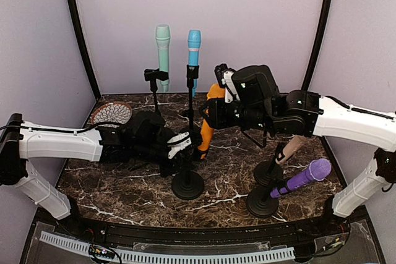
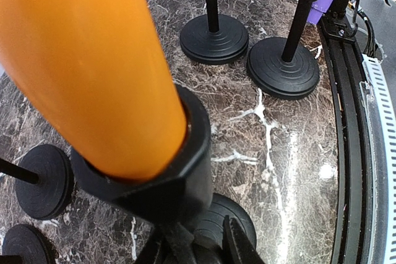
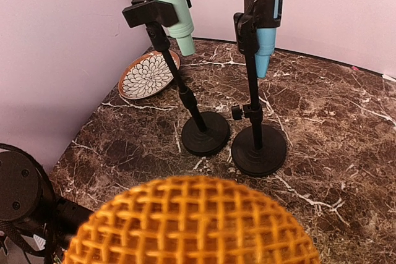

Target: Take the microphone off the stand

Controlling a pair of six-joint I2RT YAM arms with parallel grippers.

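The orange microphone [image 1: 209, 122] stands tilted in the black clip [image 2: 167, 177] of the middle stand, whose round base [image 1: 187, 185] rests on the marble table. My left gripper [image 1: 178, 146] is low on this stand's pole, and its fingers [image 2: 238, 245] close around the pole just under the clip. My right gripper [image 1: 218, 104] sits at the microphone's upper end. The mesh head [image 3: 192, 227] fills the bottom of the right wrist view and hides the fingers. The orange body [image 2: 93, 60] is still seated in the clip.
A mint microphone [image 1: 163, 47] and a blue one [image 1: 193, 51] stand on stands at the back. A purple microphone [image 1: 306, 177] and a beige one [image 1: 291, 149] are on stands at the right. A patterned plate [image 1: 111, 114] lies at the back left.
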